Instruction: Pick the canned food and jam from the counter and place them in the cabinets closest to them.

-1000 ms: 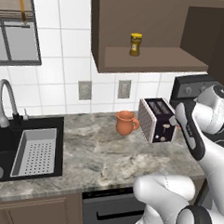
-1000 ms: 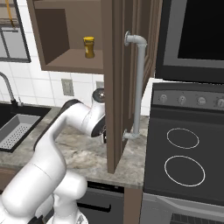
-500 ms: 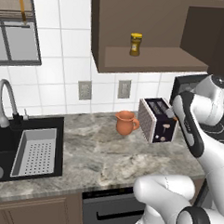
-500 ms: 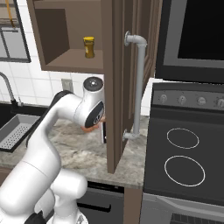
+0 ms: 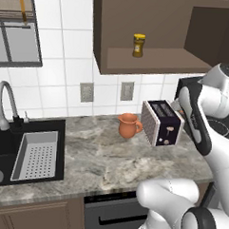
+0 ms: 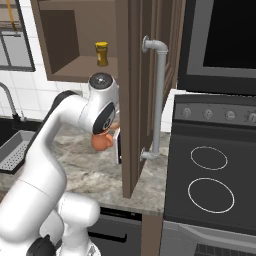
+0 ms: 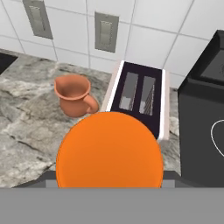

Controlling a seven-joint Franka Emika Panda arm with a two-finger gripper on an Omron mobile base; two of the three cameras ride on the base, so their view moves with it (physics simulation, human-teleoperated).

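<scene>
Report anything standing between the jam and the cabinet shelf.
The cabinet front is open. The jam hangs lower than the shelf, near the toaster, so it probably must round the shelf's front edge. An amber jar stands mid-shelf, with bare board either side.

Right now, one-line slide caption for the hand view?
Orange jam jar held close before the camera, above the marbled counter, with the terracotta pitcher and toaster behind.

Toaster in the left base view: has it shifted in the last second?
No. The toaster stands at the same spot on the counter, same gap to the terracotta jug.
</scene>
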